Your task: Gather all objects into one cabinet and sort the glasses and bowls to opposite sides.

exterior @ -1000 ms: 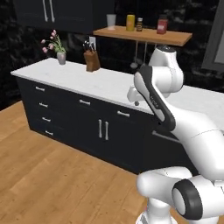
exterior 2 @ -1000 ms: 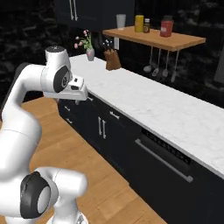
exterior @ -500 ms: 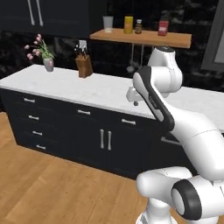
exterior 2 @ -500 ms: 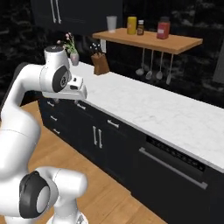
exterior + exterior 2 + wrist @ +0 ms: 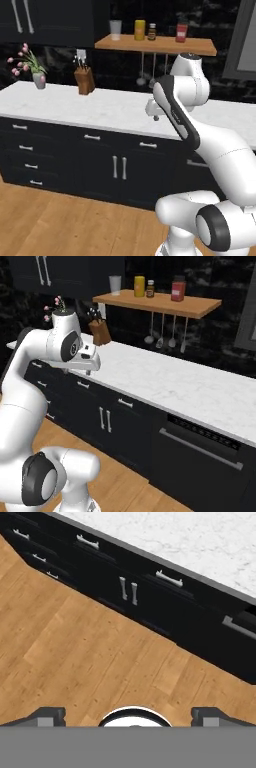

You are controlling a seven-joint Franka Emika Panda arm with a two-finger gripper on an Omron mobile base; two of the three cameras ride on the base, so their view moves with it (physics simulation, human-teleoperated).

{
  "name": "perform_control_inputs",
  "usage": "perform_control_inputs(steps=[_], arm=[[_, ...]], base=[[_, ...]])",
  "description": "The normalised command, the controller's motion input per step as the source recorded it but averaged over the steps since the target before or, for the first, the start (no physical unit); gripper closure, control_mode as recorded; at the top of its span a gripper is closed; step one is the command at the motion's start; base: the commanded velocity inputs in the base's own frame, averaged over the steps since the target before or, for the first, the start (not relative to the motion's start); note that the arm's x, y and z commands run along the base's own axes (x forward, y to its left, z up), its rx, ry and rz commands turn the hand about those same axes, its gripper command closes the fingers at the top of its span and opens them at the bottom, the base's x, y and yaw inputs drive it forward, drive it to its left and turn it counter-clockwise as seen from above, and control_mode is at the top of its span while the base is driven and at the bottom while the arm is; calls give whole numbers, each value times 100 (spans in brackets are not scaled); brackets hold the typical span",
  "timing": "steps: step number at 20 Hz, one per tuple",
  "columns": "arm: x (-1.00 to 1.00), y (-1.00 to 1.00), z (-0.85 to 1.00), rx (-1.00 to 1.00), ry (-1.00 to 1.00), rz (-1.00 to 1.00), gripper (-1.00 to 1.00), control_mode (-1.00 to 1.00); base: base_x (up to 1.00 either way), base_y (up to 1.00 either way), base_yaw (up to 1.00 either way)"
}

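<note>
**Open gripper over the floor, wall cabinet high on the left**

The black wall cabinet (image 5: 47, 22) hangs high on the far left. Its doors are shut, and each has a long silver bar handle (image 5: 16, 15). It is up and to the left of the gripper (image 5: 155, 116), well apart from it.

Under the cabinet, a small vase of pink flowers (image 5: 31, 67) stands on the white counter (image 5: 100, 107). Next comes a brown knife block (image 5: 85, 80). Above it is a wooden shelf (image 5: 155, 45) with a clear cup (image 5: 115, 29), a yellow jar (image 5: 140, 30), a small dark bottle (image 5: 152, 31) and a red jar (image 5: 181, 32). Spoons (image 5: 145, 70) hang below the shelf.

The gripper sits over the floor, in front of the black drawers (image 5: 30, 150). In the hand view its two tips are spread wide and hold nothing. Between them you see wooden floor (image 5: 90, 647).

The cabinet's top is cut off and its inside is hidden. The gripper looks tiny in both base views.
</note>
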Motion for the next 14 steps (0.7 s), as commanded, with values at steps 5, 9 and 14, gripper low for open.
perform_control_inputs(steps=[5, 9, 14], arm=[[0, 0, 0, 0, 0, 0, -100, 100], [0, 0, 0, 0, 0, 0, -100, 100], [0, 0, 0, 0, 0, 0, -100, 100]], base=[[46, 42, -30], [45, 46, -31], [48, 46, -26]])
